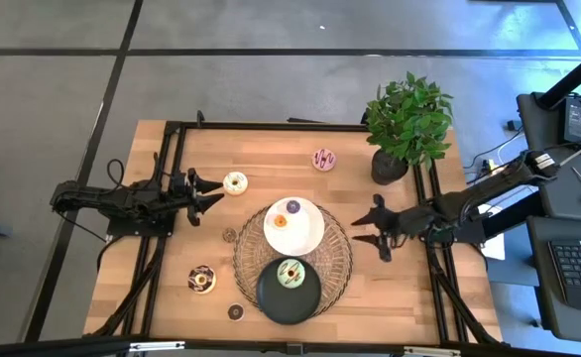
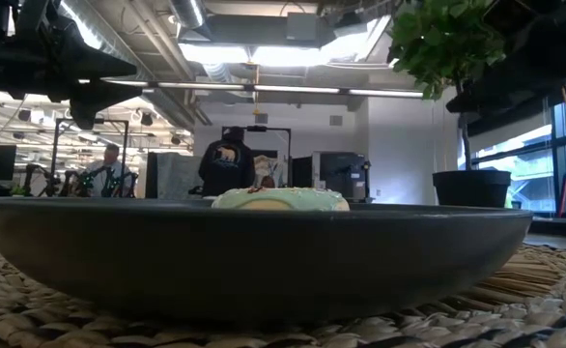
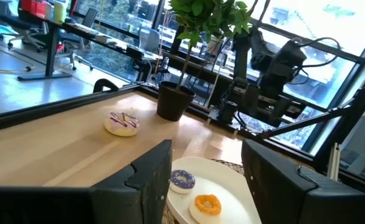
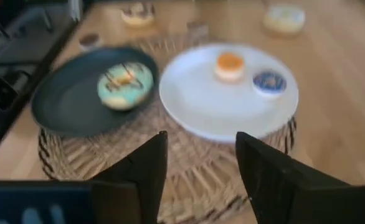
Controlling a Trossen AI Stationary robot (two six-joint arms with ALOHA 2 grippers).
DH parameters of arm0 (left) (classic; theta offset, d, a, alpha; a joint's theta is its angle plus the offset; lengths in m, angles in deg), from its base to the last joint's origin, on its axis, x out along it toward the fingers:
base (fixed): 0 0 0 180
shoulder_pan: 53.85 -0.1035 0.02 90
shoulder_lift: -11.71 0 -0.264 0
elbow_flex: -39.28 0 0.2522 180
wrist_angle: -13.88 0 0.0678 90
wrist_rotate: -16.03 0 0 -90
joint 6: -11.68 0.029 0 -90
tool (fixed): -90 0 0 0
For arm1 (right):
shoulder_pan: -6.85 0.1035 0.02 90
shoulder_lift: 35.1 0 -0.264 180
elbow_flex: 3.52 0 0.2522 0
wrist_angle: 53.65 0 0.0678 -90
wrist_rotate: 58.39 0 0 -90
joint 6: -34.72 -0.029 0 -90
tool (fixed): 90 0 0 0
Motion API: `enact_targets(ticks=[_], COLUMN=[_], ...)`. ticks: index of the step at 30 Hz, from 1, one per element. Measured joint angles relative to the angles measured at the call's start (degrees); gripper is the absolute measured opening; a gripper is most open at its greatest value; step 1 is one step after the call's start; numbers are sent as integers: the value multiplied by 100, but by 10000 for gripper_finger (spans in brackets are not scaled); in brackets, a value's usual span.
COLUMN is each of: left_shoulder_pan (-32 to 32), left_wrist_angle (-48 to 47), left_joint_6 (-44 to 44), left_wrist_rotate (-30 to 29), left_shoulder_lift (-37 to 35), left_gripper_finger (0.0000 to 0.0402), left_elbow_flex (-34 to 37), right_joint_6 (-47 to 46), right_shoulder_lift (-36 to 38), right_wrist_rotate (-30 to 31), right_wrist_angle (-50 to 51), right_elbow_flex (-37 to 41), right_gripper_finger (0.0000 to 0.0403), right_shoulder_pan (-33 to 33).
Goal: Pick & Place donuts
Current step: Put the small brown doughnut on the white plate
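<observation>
My left tool (image 1: 209,193) hovers with its fingers apart and empty, just beside the cream donut (image 1: 235,182) on the bare surface (image 1: 271,149). My right tool (image 1: 370,228) is likewise spread and empty, at the edge of the woven mat (image 1: 342,260). The white plate (image 1: 315,236) holds a purple mini (image 1: 293,207) and an orange mini (image 1: 281,221); the black plate (image 1: 271,297) holds the green donut (image 1: 290,273). A pink-striped donut (image 1: 324,159) lies near the plant (image 1: 407,124), a chocolate donut (image 1: 202,280) sits left of the mat, and a brown mini (image 1: 235,311) lies near the front edge. I judge these light, with slick icing and perhaps a soft body, so I would straddle the ring across its outer sides, low under the icing, and close gently.
</observation>
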Motion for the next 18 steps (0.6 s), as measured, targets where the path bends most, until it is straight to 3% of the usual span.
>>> enact_targets(ticks=[6,12,18], left_shoulder_pan=[4,6,7], left_wrist_angle=[-4,-24,32], left_joint_6=[91,156,-902], left_wrist_rotate=[129,665,1300], left_shoulder_lift=[2,1,1], left_gripper_finger=[200,251,264], left_elbow_flex=[0,0,2], right_joint_6=[310,83,88], right_shoulder_lift=[381,397,397], right_wrist_rotate=[466,460,460], right_wrist_angle=[-319,-293,-282], right_elbow_flex=[377,396,396], right_gripper_finger=[189,189,189], right_shoulder_pan=[-4,-2,-9])
